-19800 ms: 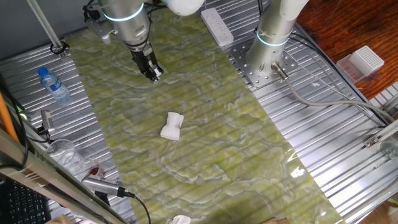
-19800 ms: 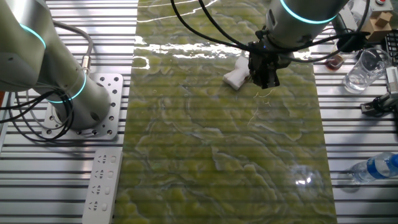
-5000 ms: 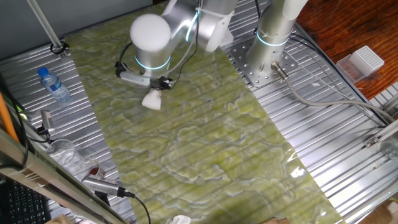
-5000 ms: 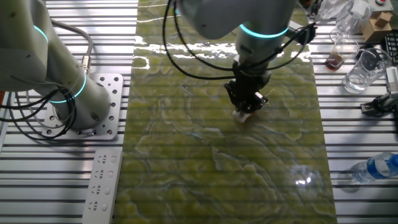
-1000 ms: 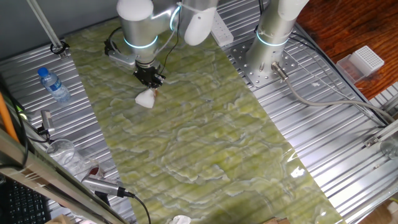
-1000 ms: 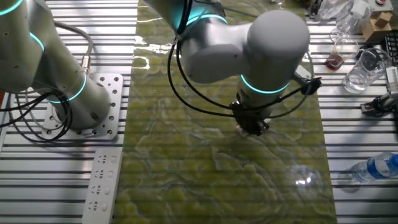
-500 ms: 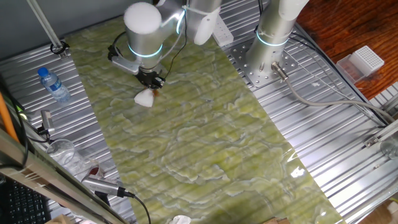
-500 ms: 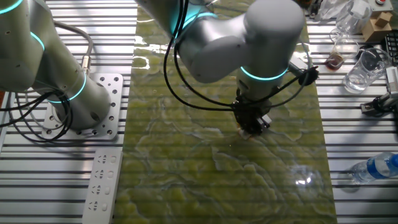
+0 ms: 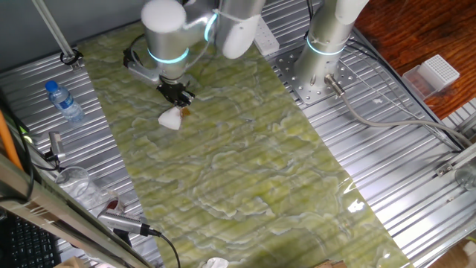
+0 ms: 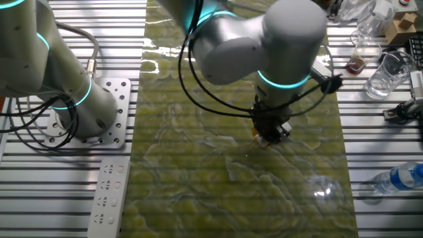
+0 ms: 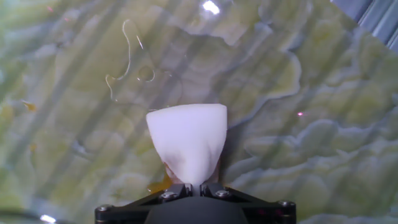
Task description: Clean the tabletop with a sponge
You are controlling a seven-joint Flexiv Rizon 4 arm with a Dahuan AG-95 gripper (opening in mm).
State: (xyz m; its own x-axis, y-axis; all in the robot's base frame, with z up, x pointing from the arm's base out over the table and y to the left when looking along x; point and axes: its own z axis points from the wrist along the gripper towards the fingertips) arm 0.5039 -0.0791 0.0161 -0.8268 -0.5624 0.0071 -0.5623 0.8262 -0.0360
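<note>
One clear plastic water bottle with a blue cap [image 9: 63, 102] stands on the ribbed silver metal desk [image 9: 387, 141]; I cannot tell how full it is. One clear glass beaker [image 10: 386, 73] stands near the sheet's far corner, apparently holding nothing coloured. My black two-finger tool [image 9: 176, 95] is clenched on the one soft white sponge [image 9: 171, 117], pinching its narrow end so it fans into a wedge against the green-yellow marbled tabletop sheet with pale wavy veins [image 9: 245, 164]. One white power strip [image 10: 107, 198] lies beside the sheet.
</note>
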